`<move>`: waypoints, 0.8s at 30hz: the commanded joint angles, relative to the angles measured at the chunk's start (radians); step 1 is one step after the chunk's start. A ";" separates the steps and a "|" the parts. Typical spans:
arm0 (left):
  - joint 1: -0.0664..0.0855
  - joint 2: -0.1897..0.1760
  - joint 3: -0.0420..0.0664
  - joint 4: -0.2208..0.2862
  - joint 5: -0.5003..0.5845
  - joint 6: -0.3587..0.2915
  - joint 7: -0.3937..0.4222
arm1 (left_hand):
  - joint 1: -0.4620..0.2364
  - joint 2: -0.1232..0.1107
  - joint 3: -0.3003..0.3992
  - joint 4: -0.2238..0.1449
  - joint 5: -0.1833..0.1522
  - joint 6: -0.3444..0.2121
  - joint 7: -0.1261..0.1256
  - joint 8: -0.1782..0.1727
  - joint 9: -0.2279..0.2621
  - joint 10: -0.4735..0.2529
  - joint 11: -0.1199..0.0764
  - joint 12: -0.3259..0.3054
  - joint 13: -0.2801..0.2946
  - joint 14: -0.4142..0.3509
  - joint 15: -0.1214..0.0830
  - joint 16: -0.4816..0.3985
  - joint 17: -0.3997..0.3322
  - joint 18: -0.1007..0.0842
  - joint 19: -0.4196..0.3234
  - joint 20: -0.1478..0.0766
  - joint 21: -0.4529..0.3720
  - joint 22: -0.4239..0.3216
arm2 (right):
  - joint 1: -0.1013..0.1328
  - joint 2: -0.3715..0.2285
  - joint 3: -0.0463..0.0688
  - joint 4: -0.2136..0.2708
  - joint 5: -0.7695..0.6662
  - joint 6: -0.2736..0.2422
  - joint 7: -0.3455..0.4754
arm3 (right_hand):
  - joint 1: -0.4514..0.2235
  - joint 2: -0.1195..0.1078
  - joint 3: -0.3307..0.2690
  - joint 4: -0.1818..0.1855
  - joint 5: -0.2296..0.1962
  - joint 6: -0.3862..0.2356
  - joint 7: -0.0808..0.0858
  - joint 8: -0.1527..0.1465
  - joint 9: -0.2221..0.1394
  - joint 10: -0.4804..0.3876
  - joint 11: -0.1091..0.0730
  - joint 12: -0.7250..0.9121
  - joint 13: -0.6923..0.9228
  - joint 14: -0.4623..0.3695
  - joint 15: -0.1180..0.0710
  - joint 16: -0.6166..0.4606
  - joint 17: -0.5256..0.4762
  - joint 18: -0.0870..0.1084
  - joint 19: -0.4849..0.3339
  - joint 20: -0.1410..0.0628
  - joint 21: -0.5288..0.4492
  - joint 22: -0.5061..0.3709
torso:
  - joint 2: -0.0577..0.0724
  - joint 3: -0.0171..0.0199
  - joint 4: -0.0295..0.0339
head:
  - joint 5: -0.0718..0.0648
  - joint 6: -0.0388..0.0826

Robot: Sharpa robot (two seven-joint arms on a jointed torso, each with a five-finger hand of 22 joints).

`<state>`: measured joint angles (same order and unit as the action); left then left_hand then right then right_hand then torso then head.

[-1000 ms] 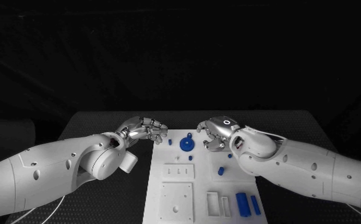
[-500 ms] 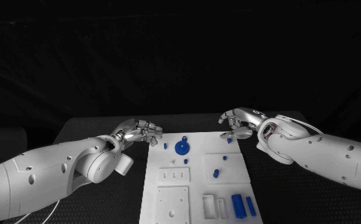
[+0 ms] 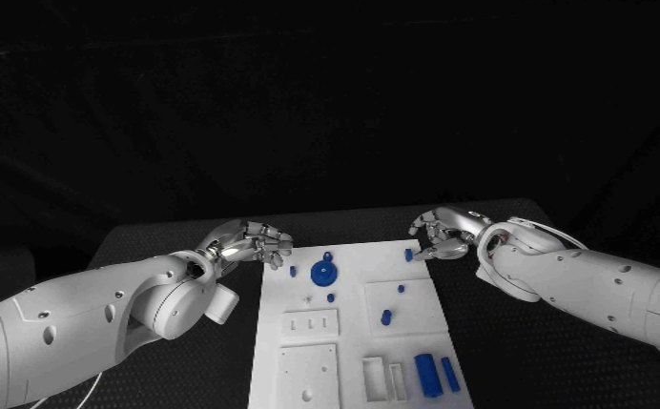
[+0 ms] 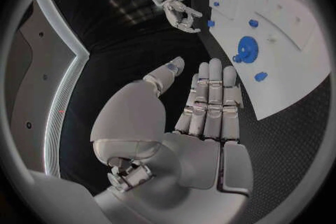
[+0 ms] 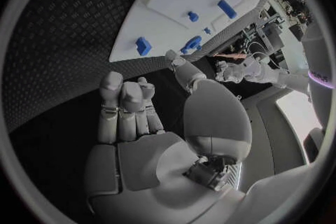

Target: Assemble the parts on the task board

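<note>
The black table (image 3: 165,233) carried the white board (image 3: 351,333) in its middle, running away from the robot between the two arms. The left hand (image 3: 251,240) hovered off the board's far left corner, just beside the edge. In its wrist view the fingers (image 4: 210,101) lay straight and close side by side, thumb out, with nothing in them. The right hand (image 3: 447,234) hung at the board's far right corner; its wrist view showed the fingers (image 5: 126,109) loosely curled with the palm bare, holding nothing.

On the board, two long blue blocks (image 3: 436,373) stood near the right corner closest to the robot, next to narrow slots (image 3: 382,378). A blue gear (image 3: 323,272) sat toward the far left, near the left hand. A short blue pin (image 3: 386,316) lay about mid-board, and a small blue piece (image 3: 410,255) sat at the far right edge, just beside the right hand's fingertips.

Judging by the layout, most parts appeared unseated. The likely trouble lay with that small piece: so close to the rim, a clumsy pinch could knock it off onto the table. A reach across the board with either hand could also brush the gear or the loose pin out of place.
</note>
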<state>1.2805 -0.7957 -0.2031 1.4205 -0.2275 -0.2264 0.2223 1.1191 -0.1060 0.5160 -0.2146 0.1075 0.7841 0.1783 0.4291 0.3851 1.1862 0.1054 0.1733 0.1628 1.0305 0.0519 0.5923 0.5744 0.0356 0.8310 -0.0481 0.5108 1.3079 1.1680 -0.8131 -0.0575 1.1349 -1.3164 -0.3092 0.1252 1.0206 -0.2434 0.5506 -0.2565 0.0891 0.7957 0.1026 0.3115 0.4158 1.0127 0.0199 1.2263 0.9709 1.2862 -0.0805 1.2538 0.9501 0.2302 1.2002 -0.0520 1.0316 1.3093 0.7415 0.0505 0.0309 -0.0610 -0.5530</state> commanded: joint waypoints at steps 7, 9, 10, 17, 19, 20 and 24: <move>0.000 0.002 0.001 0.003 -0.004 0.017 0.016 | -0.006 -0.004 0.004 -0.005 0.004 0.001 0.002 -0.004 0.001 -0.001 0.003 -0.007 0.002 -0.009 0.001 -0.004 0.001 0.019 -0.009 0.001 0.004 0.020 | -0.030 0.037 0.001 -0.067 -0.002 0.014 0.042 | 0.022 0.004 -0.001 -0.003 0.000 0.030 0.039 -0.006 -0.003 -0.018 0.008 0.003 -0.001 -0.004 -0.001 -0.007 0.002 0.032 -0.005 0.001 -0.007 0.015 | 0.004 0.0118 0.0069 | -0.003 -0.008; 0.000 0.000 0.001 0.005 -0.004 0.016 0.015 | -0.006 -0.004 0.004 -0.005 0.004 0.001 0.002 -0.004 0.001 -0.001 0.003 -0.007 0.002 -0.009 0.001 -0.004 0.001 0.019 -0.009 0.001 0.004 0.020 | -0.033 0.043 0.001 -0.077 -0.002 0.011 0.043 | 0.024 0.004 0.000 -0.003 0.001 0.029 0.039 -0.006 -0.003 -0.019 0.008 0.003 -0.001 -0.004 -0.001 -0.007 0.002 0.032 -0.006 0.001 -0.007 0.015 | 0.005 0.0140 0.0079 | -0.003 -0.008; 0.000 0.000 0.001 0.005 -0.004 0.016 0.015 | -0.006 -0.004 0.004 -0.005 0.004 0.001 0.002 -0.004 0.001 -0.001 0.003 -0.007 0.002 -0.010 0.001 -0.004 0.001 0.019 -0.009 0.001 0.004 0.020 | -0.033 0.045 0.001 -0.081 -0.002 0.011 0.043 | 0.025 0.004 0.000 -0.002 0.002 0.029 0.039 -0.007 -0.003 -0.019 0.009 0.003 -0.001 -0.004 -0.001 -0.008 0.002 0.032 -0.006 0.001 -0.007 0.015 | 0.006 0.0150 0.0083 | -0.003 -0.007; 0.000 -0.001 0.001 0.010 -0.004 0.017 0.015 | -0.006 -0.004 0.004 -0.005 0.004 0.001 0.002 -0.004 0.001 -0.001 0.003 -0.007 0.002 -0.010 0.001 -0.004 0.002 0.019 -0.009 0.001 0.004 0.020 | -0.041 0.063 0.001 -0.105 -0.002 0.010 0.044 | 0.049 0.014 0.020 0.007 -0.019 0.033 0.040 -0.007 -0.004 -0.019 0.009 0.003 -0.002 -0.003 0.000 -0.010 0.005 0.032 -0.006 0.003 -0.007 0.014 | 0.009 0.0182 0.0091 | -0.005 -0.007; 0.000 -0.001 0.001 0.012 -0.004 0.017 0.015 | -0.006 -0.003 0.004 -0.005 0.004 0.001 0.002 -0.004 0.001 -0.001 0.003 -0.007 0.002 -0.010 0.001 -0.005 0.002 0.019 -0.009 0.001 0.004 0.020 | -0.043 0.068 0.001 -0.112 -0.002 0.010 0.044 | 0.060 0.017 0.037 0.017 -0.034 0.037 0.040 -0.006 -0.004 -0.019 0.009 0.003 -0.002 -0.002 0.000 -0.011 0.006 0.032 -0.006 0.005 -0.008 0.014 | 0.008 0.0175 0.0089 | -0.004 -0.010; 0.000 -0.001 0.001 0.013 -0.004 0.017 0.015 | -0.006 -0.003 0.004 -0.005 0.004 0.001 0.002 -0.004 0.001 -0.001 0.003 -0.007 0.002 -0.010 0.001 -0.005 0.002 0.019 -0.009 0.001 0.004 0.020 | -0.044 0.071 0.001 -0.116 -0.002 0.011 0.044 | 0.062 0.017 0.042 0.020 -0.035 0.038 0.040 -0.006 -0.005 -0.019 0.010 0.004 -0.002 -0.002 0.000 -0.011 0.007 0.032 -0.005 0.005 -0.007 0.014 | 0.007 0.0172 0.0087 | -0.005 -0.011; 0.000 -0.002 0.001 0.015 -0.004 0.017 0.014 | -0.006 -0.003 0.004 -0.005 0.004 0.001 0.003 -0.004 0.001 -0.001 0.003 -0.008 0.002 -0.010 0.001 -0.005 0.002 0.019 -0.009 0.001 0.004 0.020 | -0.046 0.075 0.001 -0.122 -0.002 0.012 0.043 | 0.073 0.026 0.073 0.040 -0.040 0.048 0.038 -0.001 -0.003 -0.018 0.008 0.005 -0.003 -0.001 -0.002 -0.012 0.009 0.032 -0.004 0.006 -0.006 0.014 | 0.007 0.0167 0.0088 | -0.003 -0.011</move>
<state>1.2801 -0.7978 -0.2033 1.4314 -0.2278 -0.2242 0.2240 1.1191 -0.1060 0.5186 -0.2172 0.1075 0.7841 0.1783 0.4291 0.3848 1.1862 0.1054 0.1694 0.1634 1.0269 0.0555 0.5924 0.5751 0.0458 0.8275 -0.0445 0.5108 1.3076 1.1228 -0.7391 -0.0571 1.0153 -1.3156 -0.3079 0.1568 1.0840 -0.2143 0.6163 -0.2160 0.0541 0.7960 0.1023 0.3075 0.4126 1.0093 0.0165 1.2262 0.9693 1.2862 -0.0805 1.2461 0.9581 0.2302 1.2000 -0.0514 1.0279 1.3093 0.7491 0.0678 0.0397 -0.0655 -0.5634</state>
